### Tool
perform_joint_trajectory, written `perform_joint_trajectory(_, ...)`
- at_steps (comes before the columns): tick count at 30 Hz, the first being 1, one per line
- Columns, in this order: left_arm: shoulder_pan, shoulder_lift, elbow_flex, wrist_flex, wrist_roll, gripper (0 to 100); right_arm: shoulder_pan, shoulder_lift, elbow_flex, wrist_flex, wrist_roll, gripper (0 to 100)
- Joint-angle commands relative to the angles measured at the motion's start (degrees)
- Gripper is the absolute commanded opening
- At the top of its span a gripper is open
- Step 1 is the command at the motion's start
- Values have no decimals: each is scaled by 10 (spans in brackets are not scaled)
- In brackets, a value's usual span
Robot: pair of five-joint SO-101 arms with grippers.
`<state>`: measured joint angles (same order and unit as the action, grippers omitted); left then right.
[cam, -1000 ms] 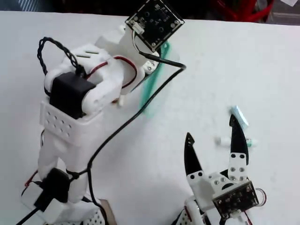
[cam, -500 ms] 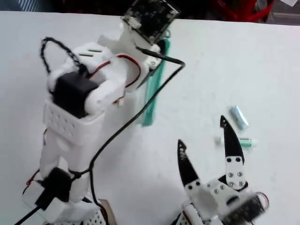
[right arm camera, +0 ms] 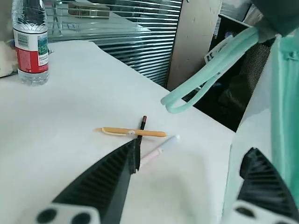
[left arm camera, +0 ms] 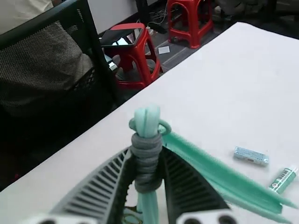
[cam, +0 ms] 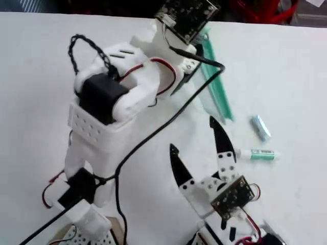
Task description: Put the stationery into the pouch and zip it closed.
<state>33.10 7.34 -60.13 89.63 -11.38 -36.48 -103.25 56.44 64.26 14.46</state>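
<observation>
The green pouch (cam: 217, 92) hangs by its loop from the left gripper (left arm camera: 146, 158), whose fingers are clamped on it. The pouch has swung over and now slants toward the blue eraser (cam: 260, 127) and green tube (cam: 261, 154) lying on the table (cam: 286, 66). The right gripper (cam: 193, 134), fingers wide apart, has slid away from the tube, closer to the pouch.

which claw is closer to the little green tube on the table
Right. The right claw sits open just beside the green tube. The left claw is farther off across the table, shut on the pouch.
</observation>
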Motion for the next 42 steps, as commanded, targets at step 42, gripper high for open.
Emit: perform_joint_trajectory(42, -64, -159, 59, 129, -149, 68, 247, 1, -20, -8, -27, 337)
